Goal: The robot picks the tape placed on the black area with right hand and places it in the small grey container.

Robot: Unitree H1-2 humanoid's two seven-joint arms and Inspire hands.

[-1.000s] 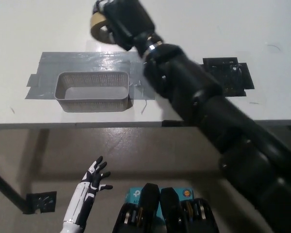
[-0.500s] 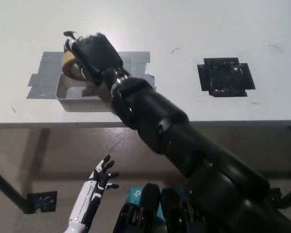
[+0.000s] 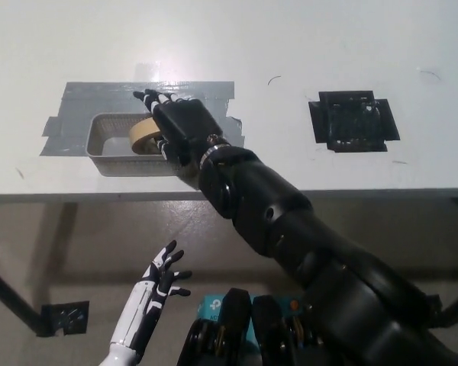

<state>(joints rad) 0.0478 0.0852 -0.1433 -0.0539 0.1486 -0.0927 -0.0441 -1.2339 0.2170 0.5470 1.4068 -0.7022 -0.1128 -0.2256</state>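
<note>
Looking down from my head, my black right hand (image 3: pixel 179 126) reaches across the white desk (image 3: pixel 290 46) and sits over the right part of the small grey container (image 3: pixel 111 145), my forearm running back toward the lower right of the picture. My fingers (image 3: pixel 154 97) stretch out fairly straight past the container's far rim, over the grey taped patch (image 3: pixel 84 103) that the container stands on. The tape (image 3: pixel 143 136), a tan roll, is on its edge inside the container, tucked right under my palm on its left side; it touches or nearly touches my hand, but with my fingers extended rather than curled around it I cannot tell whether I have a real hold on it or whether it simply leans there. The container is a shallow mesh basket, its left half uncovered and showing a pale floor. Off to the right on the desk, well apart from the container, lies the black area (image 3: pixel 353 122), a square of dark tape with nothing on it. My white left hand (image 3: pixel 162 276) hangs low at the lower left, below the desk's front edge and over the brownish floor (image 3: pixel 76 236), its fingers spread apart and holding nothing.
</note>
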